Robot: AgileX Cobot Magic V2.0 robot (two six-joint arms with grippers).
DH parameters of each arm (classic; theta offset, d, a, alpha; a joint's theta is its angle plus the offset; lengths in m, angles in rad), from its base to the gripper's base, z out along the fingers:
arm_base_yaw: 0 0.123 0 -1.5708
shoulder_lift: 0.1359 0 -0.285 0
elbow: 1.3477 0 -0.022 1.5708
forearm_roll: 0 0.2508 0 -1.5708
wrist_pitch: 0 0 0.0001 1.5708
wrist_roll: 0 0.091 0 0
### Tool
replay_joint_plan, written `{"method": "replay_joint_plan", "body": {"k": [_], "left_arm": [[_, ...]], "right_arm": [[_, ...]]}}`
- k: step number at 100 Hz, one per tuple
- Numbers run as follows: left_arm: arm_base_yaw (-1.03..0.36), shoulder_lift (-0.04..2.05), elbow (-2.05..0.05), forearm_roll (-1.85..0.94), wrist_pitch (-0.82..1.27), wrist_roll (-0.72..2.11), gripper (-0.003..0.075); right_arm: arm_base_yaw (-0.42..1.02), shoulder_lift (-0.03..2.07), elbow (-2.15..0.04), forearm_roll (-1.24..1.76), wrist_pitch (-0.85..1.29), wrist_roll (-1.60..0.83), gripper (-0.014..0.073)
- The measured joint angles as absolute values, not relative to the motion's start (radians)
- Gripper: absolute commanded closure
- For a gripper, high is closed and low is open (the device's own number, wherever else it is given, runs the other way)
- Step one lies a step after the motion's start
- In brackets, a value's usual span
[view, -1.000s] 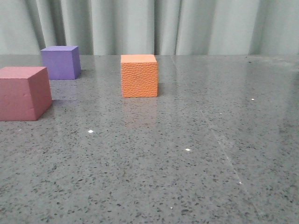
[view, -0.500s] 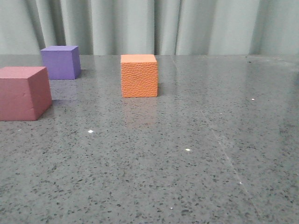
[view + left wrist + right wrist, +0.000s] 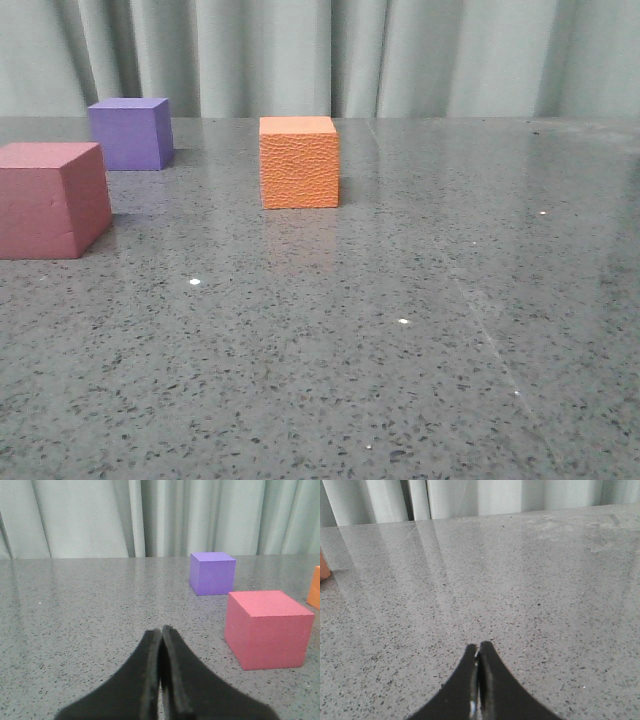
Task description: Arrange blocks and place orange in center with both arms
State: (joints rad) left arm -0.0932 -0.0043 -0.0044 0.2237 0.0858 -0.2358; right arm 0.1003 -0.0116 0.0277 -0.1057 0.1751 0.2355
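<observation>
Orange foam, pebbled like leather: that cube (image 3: 299, 162) stands on the speckled grey stone table (image 3: 400, 380), a little left of the middle in the front view and toward the far side. Left of it and farther back sits the purple cube (image 3: 129, 133), and nearer the camera at the left edge is the pink-red cube (image 3: 52, 199). All three stand apart from one another, upright, before a pale green curtain (image 3: 330, 55).

Neither arm shows in the front view. From the left wrist, the left gripper (image 3: 161, 632) has its black fingers pressed together on nothing, low over the table; the pink-red cube is near, ahead and to one side, untouched. The right gripper (image 3: 478, 647) is likewise closed and empty, with only a sliver of orange at the frame's edge, well apart from it.
</observation>
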Motion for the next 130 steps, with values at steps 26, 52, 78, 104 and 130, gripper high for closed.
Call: {"method": "replay_joint_plan", "body": {"k": [26,52,78,104,130], "left_arm": [[-0.093,-0.004,-0.004,0.224,0.086,-0.236,0.0739],[-0.093,-0.004,-0.004,0.224,0.086,-0.236,0.0739],[-0.093,-0.004,-0.004,0.224,0.086,-0.236,0.0739],[-0.093,-0.004,-0.009,0.184,0.083,-0.236,0.0739],[-0.093,0.044,-0.197,0.132,0.264,-0.236,0.0739]], "right_arm": [[0.1,-0.012,0.028,-0.106,0.175,0.234,0.0713],[0.1,-0.012,0.028,-0.106,0.175,0.234,0.0713],[0.1,-0.012,0.028,-0.106,0.175,0.234,0.0713],[0.1,-0.012,0.028,-0.106,0.175,0.234,0.0713],[0.1,-0.012,0.028,-0.106,0.175,0.234,0.0713]]}}
